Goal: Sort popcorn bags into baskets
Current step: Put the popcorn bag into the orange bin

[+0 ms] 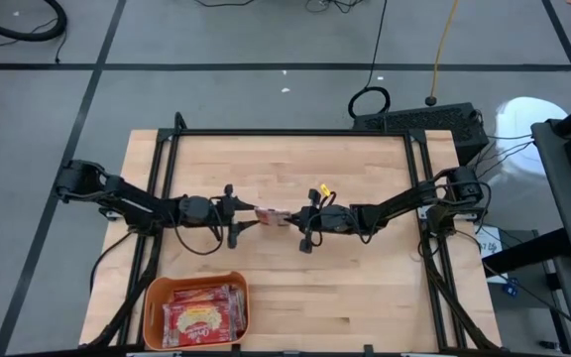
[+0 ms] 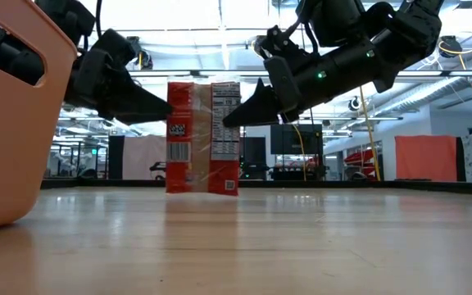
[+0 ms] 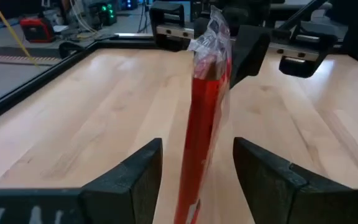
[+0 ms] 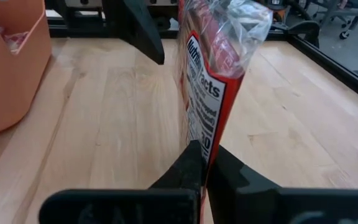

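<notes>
Wooden surface below us, and mid-surface we see one popcorn bag standing on edge. Our right pincer is clenched on its edge; our left pincer sits spread, straddling the bag's other edge. At the near edge's left corner, the orange basket holds more packets.

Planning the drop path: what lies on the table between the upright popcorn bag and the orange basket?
Nothing: in the high view only bare wood separates the popcorn bag, pinched by the right claw, from the orange basket.
</notes>
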Available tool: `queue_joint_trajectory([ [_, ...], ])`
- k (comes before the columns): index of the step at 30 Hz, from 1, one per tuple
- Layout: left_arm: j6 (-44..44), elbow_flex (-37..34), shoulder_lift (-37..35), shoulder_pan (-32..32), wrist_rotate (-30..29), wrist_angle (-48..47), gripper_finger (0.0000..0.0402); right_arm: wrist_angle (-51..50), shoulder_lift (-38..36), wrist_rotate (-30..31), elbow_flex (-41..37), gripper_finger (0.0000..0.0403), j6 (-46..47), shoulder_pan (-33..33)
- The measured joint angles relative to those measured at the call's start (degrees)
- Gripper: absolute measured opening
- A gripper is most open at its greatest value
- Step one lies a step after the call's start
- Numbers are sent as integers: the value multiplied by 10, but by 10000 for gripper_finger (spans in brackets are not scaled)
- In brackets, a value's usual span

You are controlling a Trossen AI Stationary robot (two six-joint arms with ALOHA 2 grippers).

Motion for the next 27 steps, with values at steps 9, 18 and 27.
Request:
queue_joint_trajectory([
  [9,11,11,9,0,10,-7,183,23,0,0,0,0,-2,-3],
  [18,15,12,49,0,10,10,144,43,0,-2,0,0,-15,-3],
  [27,42,11,64,-1,10,58,51,53,-1,-13,0,0,-21,-3],
])
